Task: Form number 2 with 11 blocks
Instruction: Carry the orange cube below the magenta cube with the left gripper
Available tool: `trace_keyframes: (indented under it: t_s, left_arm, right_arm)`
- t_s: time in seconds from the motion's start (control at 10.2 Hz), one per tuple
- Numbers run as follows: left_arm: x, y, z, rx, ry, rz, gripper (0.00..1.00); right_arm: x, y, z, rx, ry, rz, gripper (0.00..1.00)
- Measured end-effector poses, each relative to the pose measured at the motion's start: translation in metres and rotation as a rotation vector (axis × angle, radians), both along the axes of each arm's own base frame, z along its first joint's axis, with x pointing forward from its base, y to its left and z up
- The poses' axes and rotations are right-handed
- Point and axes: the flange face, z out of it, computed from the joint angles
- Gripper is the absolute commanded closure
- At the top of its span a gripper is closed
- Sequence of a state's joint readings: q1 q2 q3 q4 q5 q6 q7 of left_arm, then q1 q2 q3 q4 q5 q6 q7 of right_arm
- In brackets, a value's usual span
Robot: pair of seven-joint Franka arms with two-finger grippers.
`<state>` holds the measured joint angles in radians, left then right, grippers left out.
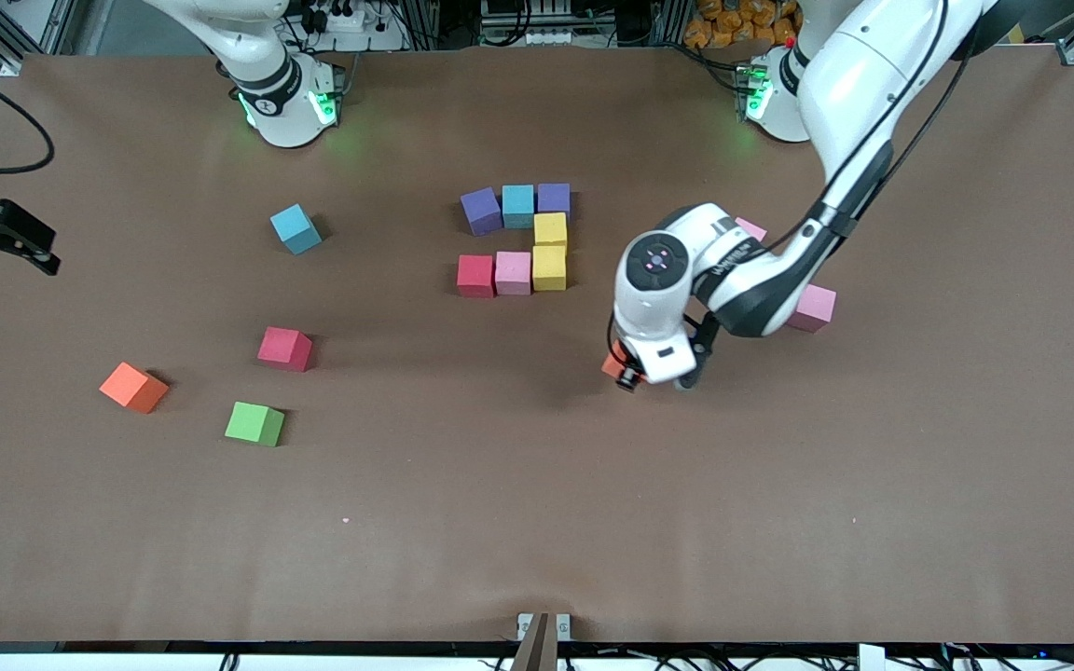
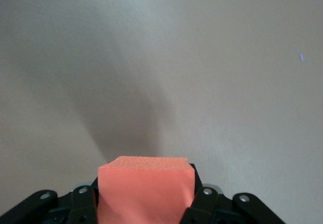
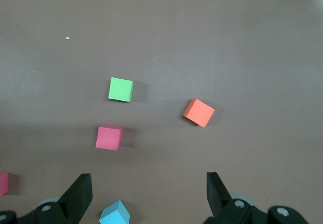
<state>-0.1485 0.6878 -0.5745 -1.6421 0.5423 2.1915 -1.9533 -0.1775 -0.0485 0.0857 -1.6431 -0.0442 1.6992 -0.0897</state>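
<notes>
An unfinished number 2 lies mid-table: purple (image 1: pixel 481 210), blue (image 1: pixel 517 205) and purple (image 1: pixel 553 198) blocks in a row, two yellow blocks (image 1: pixel 549 249) below them, then pink (image 1: pixel 513 272) and red (image 1: pixel 475 276). My left gripper (image 1: pixel 632 375) hangs over bare table beside that figure, toward the left arm's end, shut on an orange block (image 2: pixel 145 188). My right gripper (image 3: pixel 149 183) is open and empty, held high over the right arm's end of the table (image 1: pixel 6 238). Loose below it are blue (image 3: pixel 114 215), red (image 3: pixel 109 137), green (image 3: pixel 120 89) and orange (image 3: pixel 198 112) blocks.
A pink block (image 1: pixel 814 308) sits under the left forearm, and another pink block (image 1: pixel 751 227) peeks out beside the left wrist. The brown table (image 1: pixel 537 522) stretches bare toward the front camera. Cables and racks line the edge by the arm bases.
</notes>
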Motion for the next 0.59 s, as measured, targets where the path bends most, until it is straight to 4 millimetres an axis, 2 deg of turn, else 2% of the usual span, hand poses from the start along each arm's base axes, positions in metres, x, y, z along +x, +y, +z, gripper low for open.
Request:
trace_keyframes:
  t_s: [0.29, 0.59]
  left_arm:
    - [-0.009, -0.025, -0.001, -0.027, -0.017, -0.232, 0.73]
    - [-0.031, -0.076, 0.002, -0.043, -0.045, -0.455, 0.73]
  right_arm:
    - [0.0, -0.003, 0.009, 0.002, -0.011, -0.006, 0.0]
    - [0.002, 0.001, 0.006, 0.006, -0.007, -0.005, 0.0]
